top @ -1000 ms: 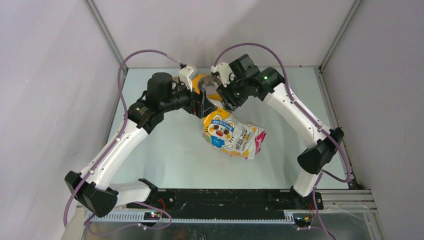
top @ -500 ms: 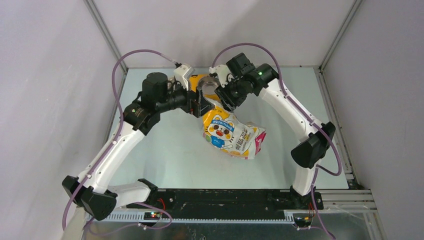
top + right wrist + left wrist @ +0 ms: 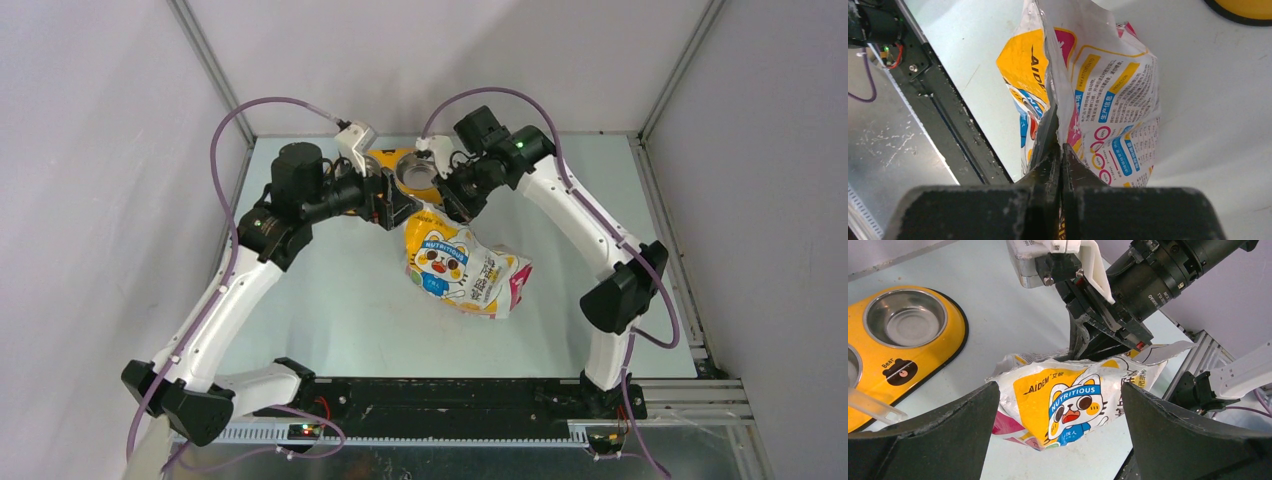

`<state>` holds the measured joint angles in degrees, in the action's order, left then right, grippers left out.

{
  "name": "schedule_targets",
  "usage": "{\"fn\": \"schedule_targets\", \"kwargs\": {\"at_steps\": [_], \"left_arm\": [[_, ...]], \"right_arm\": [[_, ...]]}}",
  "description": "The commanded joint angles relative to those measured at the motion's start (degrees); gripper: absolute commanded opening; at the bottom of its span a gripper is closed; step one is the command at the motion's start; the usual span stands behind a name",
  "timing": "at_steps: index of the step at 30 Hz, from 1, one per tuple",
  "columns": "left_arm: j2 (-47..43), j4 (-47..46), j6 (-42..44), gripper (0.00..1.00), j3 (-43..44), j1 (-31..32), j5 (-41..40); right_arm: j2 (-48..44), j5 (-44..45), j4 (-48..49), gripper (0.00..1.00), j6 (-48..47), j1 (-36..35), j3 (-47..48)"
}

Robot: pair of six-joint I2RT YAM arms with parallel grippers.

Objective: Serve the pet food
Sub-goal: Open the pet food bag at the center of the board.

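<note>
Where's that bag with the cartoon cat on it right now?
Seen from above, the bag lies mid-table, on the near side of the yellow feeder. Its torn top edge is pinched by the right gripper.

Left arm [image 3: 235, 300] and right arm [image 3: 590, 225] both reach toward twelve o'clock. Left gripper [image 3: 1060, 390] points to three o'clock, jaws wide apart. Right gripper [image 3: 1060, 155] aims at seven o'clock, pinched tight on the pet food bag [image 3: 1113, 90] edge.
</note>
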<state>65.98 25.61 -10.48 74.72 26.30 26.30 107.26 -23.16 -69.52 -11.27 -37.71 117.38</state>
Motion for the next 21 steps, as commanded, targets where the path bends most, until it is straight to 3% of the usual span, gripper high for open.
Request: {"fn": "schedule_targets", "kwargs": {"at_steps": [1,7,16,21], "left_arm": [[-1.5,-2.2,-0.6,1.00,-0.5,-0.5,1.8],[-1.5,-2.4,-0.7,1.00,-0.5,-0.7,2.2],[-1.7,-2.9,-1.6,1.00,-0.8,-1.8,2.5],[-2.0,-3.5,-2.2,1.00,-1.2,-2.6,3.6]], "right_arm": [[-1.3,-6.3,-1.6,0.00,-1.2,0.8,2.2],[-2.0,-11.7,-2.4,0.00,-0.9,2.1,4.9],[-1.1,0.2,0.5,0.01,-0.7,0.5,3.6],[1.0,3.0,0.6,0.24,-1.2,-1.0,4.8]]}}
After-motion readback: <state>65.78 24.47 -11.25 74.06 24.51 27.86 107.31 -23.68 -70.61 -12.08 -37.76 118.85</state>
